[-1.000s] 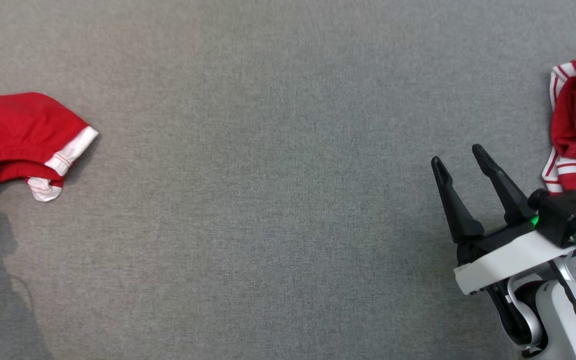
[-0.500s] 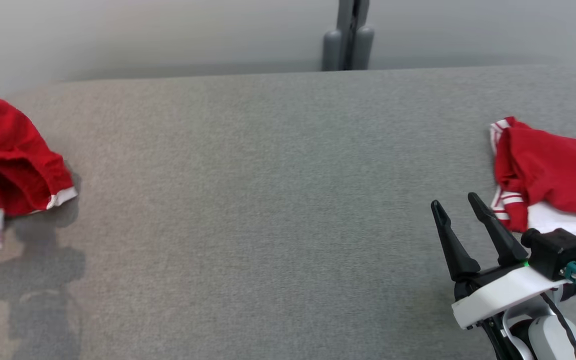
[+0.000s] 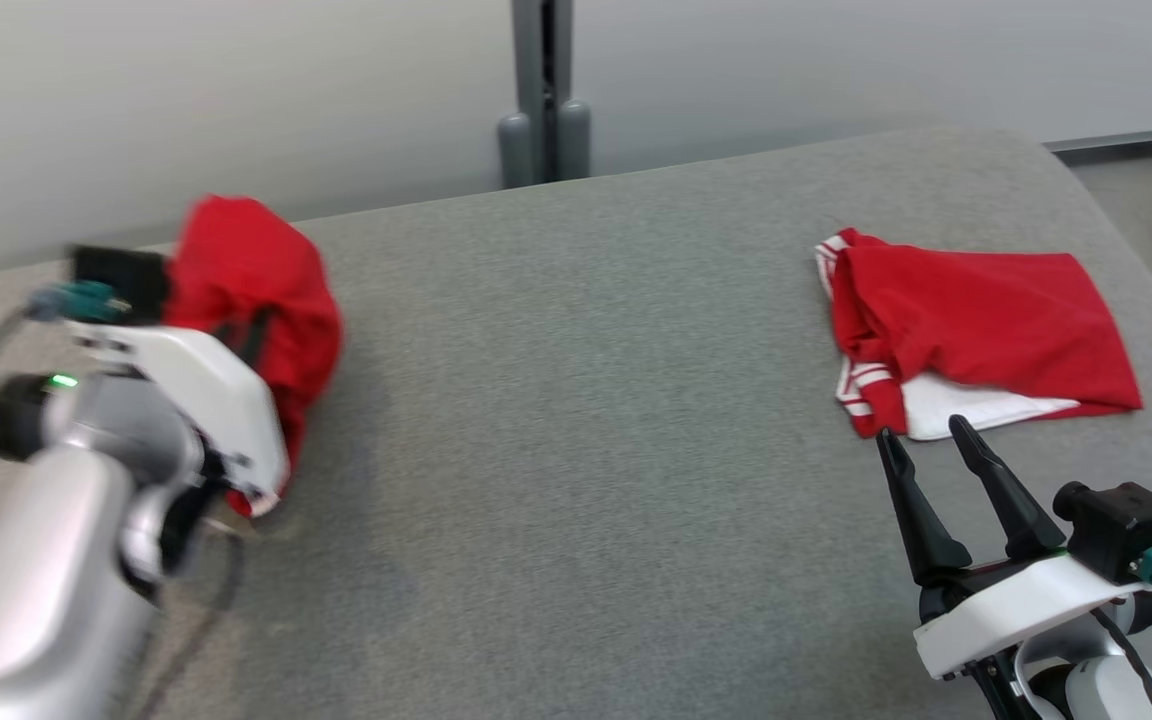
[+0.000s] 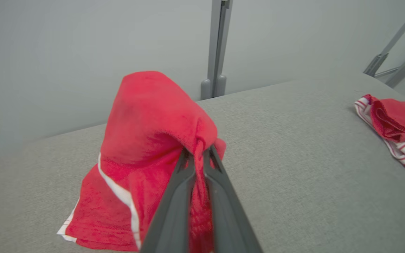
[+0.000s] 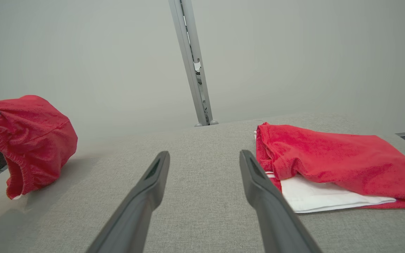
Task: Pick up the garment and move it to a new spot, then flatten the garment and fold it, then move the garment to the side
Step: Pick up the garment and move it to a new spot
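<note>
Red shorts (image 3: 256, 290) hang bunched at the frame's left, pinched in the clenched left gripper (image 4: 197, 153), hem trailing on the grey table (image 3: 586, 450). The head camera has tilted up since a second ago and that arm has swung into view, so relocation seems underway. The right gripper (image 3: 921, 432) waits spread and empty at lower right.

Open tabletop (image 3: 586, 400) between garment (image 3: 266, 280), folded cloth (image 3: 986, 320)

Garment (image 3: 256, 290) over left side of table (image 3: 586, 450), hanging from my left pincer (image 4: 197, 151). Second garment (image 3: 976, 330) on table's right side, just beyond my right pincer (image 3: 919, 428). Post (image 3: 541, 100) behind table's far edge.
</note>
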Tool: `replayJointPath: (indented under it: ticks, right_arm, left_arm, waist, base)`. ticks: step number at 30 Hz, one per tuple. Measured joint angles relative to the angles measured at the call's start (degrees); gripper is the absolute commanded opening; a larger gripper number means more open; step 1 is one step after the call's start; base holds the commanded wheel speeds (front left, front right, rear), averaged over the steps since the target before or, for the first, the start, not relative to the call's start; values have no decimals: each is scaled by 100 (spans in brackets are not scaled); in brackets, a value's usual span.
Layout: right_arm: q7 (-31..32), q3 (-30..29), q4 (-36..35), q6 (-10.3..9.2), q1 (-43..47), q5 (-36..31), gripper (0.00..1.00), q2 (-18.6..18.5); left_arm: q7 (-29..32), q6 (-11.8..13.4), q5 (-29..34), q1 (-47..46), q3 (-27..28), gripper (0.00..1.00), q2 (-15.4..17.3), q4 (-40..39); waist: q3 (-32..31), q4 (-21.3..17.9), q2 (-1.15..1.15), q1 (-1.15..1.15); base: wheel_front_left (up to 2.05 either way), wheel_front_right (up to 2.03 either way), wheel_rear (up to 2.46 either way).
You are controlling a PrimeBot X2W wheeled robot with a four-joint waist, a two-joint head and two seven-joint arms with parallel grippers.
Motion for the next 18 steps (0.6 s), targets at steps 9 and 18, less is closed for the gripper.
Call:
replayJointPath:
  ticks: [9,18]
  right_arm:
    - [15,-48,-10,0,21,7,100,-22]
    - [9,0,58,0,-35,15,100,10]
  left_arm:
    - [-5,152,65,367,-755,0,-976,-420]
    - [-194,-14,229,-74,-1296,100,-1693,394]
  waist:
    - [38,-552,0,0]
    - [214,-759,0,0]
  base:
    - [0,0,0]
    - [0,0,0]
